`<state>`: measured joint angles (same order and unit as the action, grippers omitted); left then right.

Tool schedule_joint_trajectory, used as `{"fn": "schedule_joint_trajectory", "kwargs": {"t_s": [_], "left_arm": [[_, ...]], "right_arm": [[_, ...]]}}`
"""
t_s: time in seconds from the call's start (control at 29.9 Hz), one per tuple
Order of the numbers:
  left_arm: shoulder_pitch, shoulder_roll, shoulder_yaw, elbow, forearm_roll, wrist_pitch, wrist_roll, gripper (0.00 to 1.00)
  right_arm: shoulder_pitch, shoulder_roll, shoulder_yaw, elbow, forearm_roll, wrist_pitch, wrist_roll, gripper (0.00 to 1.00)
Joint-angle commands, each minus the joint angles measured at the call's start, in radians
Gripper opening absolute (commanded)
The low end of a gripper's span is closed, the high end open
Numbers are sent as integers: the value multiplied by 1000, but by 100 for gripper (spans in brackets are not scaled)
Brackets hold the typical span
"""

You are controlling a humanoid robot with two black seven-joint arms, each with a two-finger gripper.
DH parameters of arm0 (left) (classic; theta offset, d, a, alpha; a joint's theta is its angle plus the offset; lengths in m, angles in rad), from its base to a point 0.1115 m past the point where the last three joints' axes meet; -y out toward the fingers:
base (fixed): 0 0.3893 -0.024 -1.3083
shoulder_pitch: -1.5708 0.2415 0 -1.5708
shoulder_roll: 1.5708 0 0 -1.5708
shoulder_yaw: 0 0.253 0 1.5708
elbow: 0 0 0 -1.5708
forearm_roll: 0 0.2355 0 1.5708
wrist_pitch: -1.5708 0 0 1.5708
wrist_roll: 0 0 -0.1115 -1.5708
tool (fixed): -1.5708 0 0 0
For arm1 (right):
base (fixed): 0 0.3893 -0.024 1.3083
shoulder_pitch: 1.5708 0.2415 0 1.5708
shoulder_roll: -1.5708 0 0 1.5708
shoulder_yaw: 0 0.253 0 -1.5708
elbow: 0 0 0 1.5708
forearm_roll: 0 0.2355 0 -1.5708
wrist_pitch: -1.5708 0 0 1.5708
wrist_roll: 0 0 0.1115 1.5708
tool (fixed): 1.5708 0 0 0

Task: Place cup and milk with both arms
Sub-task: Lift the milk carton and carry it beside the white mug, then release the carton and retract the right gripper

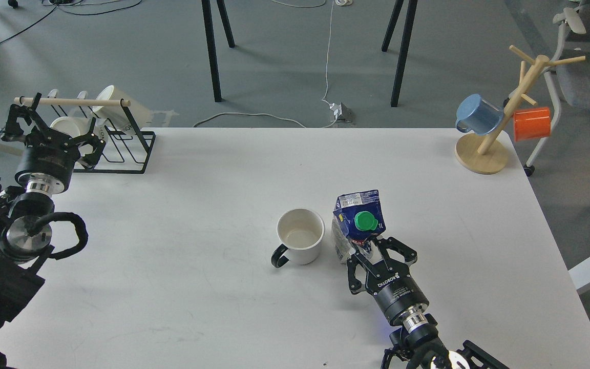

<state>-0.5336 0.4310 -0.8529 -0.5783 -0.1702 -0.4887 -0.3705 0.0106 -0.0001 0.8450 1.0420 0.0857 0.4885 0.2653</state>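
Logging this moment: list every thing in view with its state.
cup: upright on table, empty
milk: upright, dented, capped
right gripper: closed around milk's base
left gripper: open, near rack
blue mug: hung on tree
orange mug: hung on tree

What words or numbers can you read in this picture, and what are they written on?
"ROBOTIQ" on the right gripper, seen upside down.
"1L" on the side of the milk carton; this one is small, so I am not fully sure.
The white label at the top of the milk carton has print too small to read.
The white mugs in the black rack show no readable lettering.
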Motion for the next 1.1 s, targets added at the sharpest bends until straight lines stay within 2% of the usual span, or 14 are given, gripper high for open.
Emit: {"fn": "schedule_joint_trajectory", "kwargs": {"t_s": [0.0, 0.07, 0.1, 0.13, 0.17, 0.43, 0.77, 1.07], "left_arm": [[0, 0, 0, 0, 0, 0, -1, 99], [-2, 0, 0, 0, 0, 0, -2, 99], [-2, 0, 0, -2, 0, 0, -2, 99], [-5, 0, 0, 0, 0, 0, -2, 99], [-6, 0, 0, -2, 0, 0, -2, 99], [-6, 0, 0, 0, 0, 0, -2, 99], [-6, 0, 0, 0, 0, 0, -2, 99], [-8, -3, -3, -14, -2, 0, -2, 99]], "right_arm": [[0, 0, 0, 3, 0, 0, 0, 57], [-3, 0, 0, 7, 0, 0, 0, 66], [-3, 0, 2, 7, 0, 0, 2, 77], [-3, 0, 3, 7, 0, 0, 3, 92], [-4, 0, 3, 10, 0, 0, 8, 98], [-27, 0, -6, 43, -1, 0, 12, 99], [-145, 0, -7, 174, -7, 0, 12, 99], [-285, -164, 22, 323, -7, 0, 14, 99]]}}
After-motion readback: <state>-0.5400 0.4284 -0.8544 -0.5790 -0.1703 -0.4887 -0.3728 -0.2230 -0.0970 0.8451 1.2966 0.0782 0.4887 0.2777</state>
